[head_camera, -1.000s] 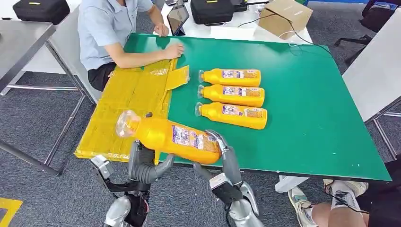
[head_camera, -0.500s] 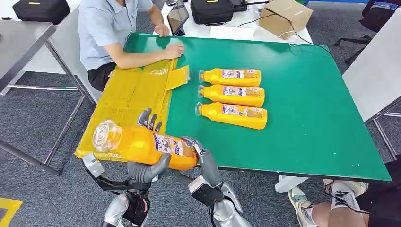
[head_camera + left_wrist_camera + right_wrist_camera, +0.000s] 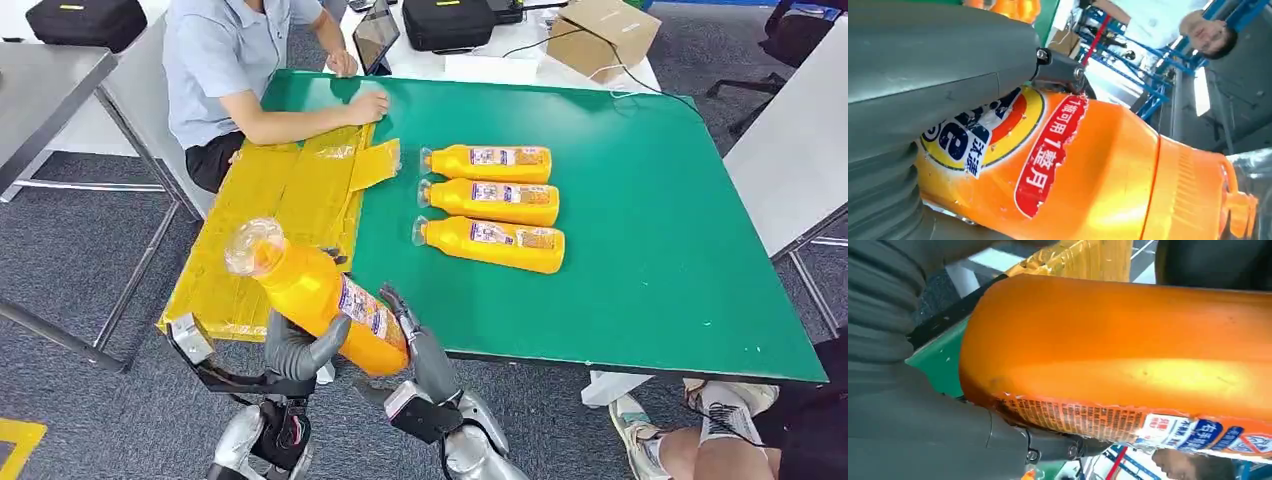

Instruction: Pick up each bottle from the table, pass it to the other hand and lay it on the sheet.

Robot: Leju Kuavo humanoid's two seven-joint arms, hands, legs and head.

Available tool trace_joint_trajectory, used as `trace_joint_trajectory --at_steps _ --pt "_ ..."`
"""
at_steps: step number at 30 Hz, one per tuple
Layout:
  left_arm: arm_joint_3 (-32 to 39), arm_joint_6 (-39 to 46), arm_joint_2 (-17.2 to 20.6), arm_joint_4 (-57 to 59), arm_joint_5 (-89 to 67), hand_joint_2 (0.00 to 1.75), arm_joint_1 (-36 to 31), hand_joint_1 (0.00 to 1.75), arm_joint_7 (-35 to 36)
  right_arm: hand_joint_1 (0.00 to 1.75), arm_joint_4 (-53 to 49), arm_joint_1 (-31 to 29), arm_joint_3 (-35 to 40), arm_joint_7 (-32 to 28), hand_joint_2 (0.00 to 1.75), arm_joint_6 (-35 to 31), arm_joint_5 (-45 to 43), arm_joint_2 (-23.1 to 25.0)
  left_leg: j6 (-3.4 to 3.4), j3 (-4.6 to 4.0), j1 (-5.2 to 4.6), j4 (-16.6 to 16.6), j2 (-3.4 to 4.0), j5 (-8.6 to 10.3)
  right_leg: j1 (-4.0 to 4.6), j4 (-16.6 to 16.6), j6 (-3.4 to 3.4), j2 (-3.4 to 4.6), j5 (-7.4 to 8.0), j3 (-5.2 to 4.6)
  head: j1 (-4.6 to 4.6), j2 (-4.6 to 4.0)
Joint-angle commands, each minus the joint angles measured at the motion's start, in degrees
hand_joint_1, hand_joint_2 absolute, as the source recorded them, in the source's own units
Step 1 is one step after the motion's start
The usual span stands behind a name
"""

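Head view: bottle (image 3: 320, 296) between both hands' fingers (image 3: 300, 348) (tilted).

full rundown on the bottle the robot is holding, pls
The held bottle is glossy orange plastic with a clear cap and a label printed in blue, red and white. It is lifted and tilted, cap up and away from the robot, at the near table edge by the yellow sheet. The left robot hand wraps its body; the right robot hand touches its base end.
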Motion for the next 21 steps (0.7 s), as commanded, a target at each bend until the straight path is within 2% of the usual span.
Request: trace_joint_trajectory --at_steps 1,4,7,10,11,13,21 --pt "2.83 -1.99 2.99 6.72 0.85 1.75 -4.51 1.75 2.05 0.0 -1.41 1.24 1.84 -1.03 0.0 -1.79 2.59 -3.26 -0.04 0.23 0.02 -0.1 -0.1 -0.02 0.03 -0.1 -0.08 -0.16 -0.06 0.28 -0.02 0.0" --pt "4.05 -3.33 4.23 8.07 1.51 1.75 -5.62 1.75 2.82 0.0 -2.7 1.32 1.08 -1.03 0.0 -2.04 2.3 -4.0 -0.05 0.28 0.02 -0.11 -0.04 -0.04 0.04 -0.1 -0.09 -0.11 -0.06 0.31 -0.04 0.0" --pt "5.95 -1.95 5.46 9.58 -0.57 1.75 -6.56 1.75 2.99 0.0 -4.55 2.4 -0.46 -1.03 0.0 0.62 -1.01 -3.4 -0.05 0.26 0.01 -0.1 -0.07 -0.03 0.03 -0.08 -0.09 -0.14 -0.07 0.3 -0.02 0.0" --pt "8.05 5.84 7.54 11.8 -9.99 1.75 -9.06 1.75 1.26 0.0 -5.52 2.89 0.48 -1.03 0.0 -2.47 2.26 -3.83 -0.07 0.31 0.02 -0.12 -0.01 -0.04 0.04 -0.08 -0.11 -0.08 -0.07 0.33 -0.02 0.0" --pt "8.18 10.88 8.04 13.31 -15.81 1.75 -10.31 1.75 0.27 0.0 -5.56 2.99 0.51 -1.03 0.0 -3.45 2.85 -3.86 -0.05 0.21 0.01 -0.1 -0.03 0.0 0.03 -0.07 -0.09 -0.09 -0.04 0.22 -0.02 0.0" --pt "9.56 15.35 9.37 15.39 -21.49 1.75 -12.31 1.75 0.77 0.0 -5.9 3.57 -0.24 -1.03 0.0 -3.51 2.32 -3.8 -0.07 0.27 0.04 -0.11 -0.09 -0.01 0.06 -0.08 -0.11 -0.16 -0.06 0.3 -0.02 0.0" --pt "9.85 15.37 9.2 15.64 -21.73 1.75 -12.24 1.75 0.72 0.0 -6.11 3.75 -0.3 -1.03 0.0 -3.46 2.27 -3.89 -0.04 0.15 0.03 -0.05 -0.04 0.0 0.03 -0.04 -0.05 -0.09 -0.04 0.17 -0.02 0.0"
